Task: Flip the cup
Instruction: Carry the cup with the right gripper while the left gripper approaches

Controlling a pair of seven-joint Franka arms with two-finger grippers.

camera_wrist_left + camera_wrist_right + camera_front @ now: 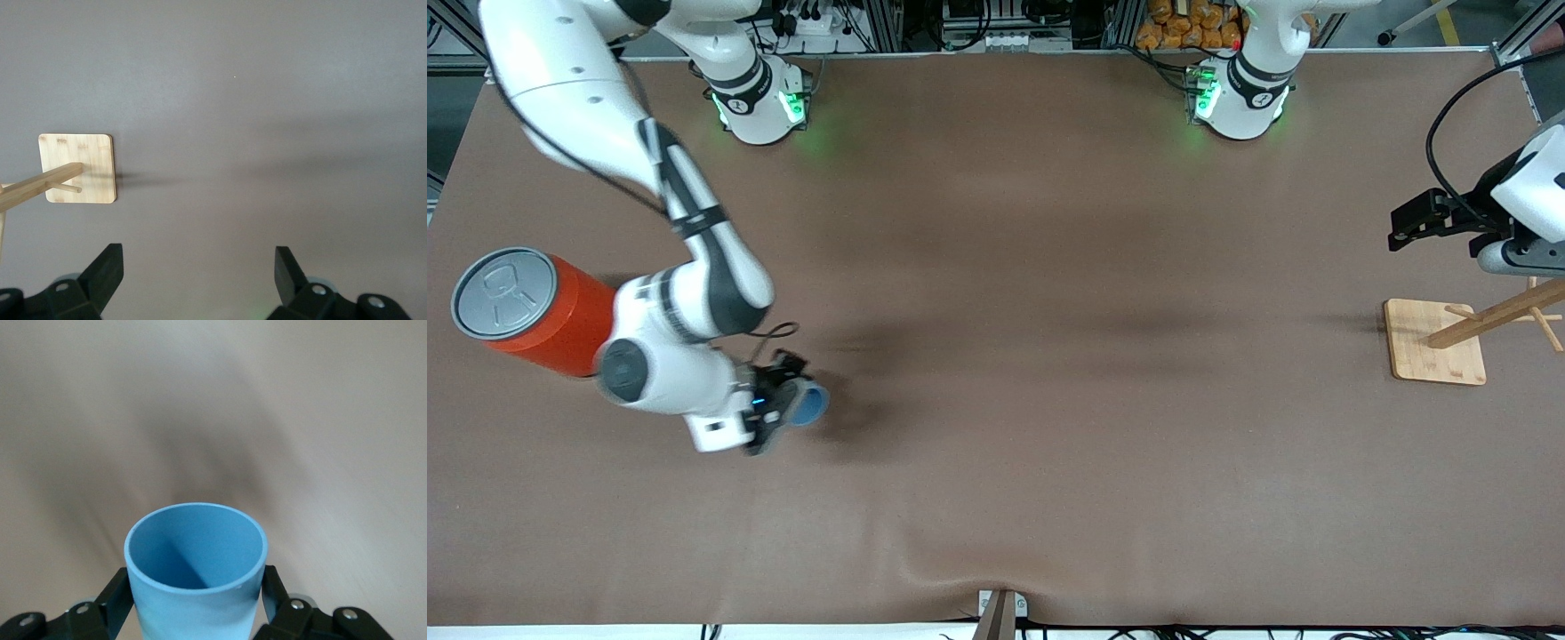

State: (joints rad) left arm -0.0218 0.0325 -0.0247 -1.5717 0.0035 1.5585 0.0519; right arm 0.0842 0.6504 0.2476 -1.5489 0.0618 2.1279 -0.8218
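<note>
The small light-blue cup (pixel 812 405) has its darker blue mouth facing up. My right gripper (pixel 790 402) is shut on it. In the right wrist view the cup (pixel 200 553) fills the space between the two black fingers (pixel 115 595), which press its walls from both sides, gripper (pixel 195 595). Whether the cup touches the table I cannot tell. My left gripper (pixel 1402 228) waits over the left arm's end of the table, open and with nothing between its fingers (pixel 199 267).
A large orange can with a grey lid (pixel 529 309) stands right beside the right arm's wrist. A wooden peg stand on a square base (pixel 1434 343) sits under the left gripper, its base (pixel 87 152) also in the left wrist view.
</note>
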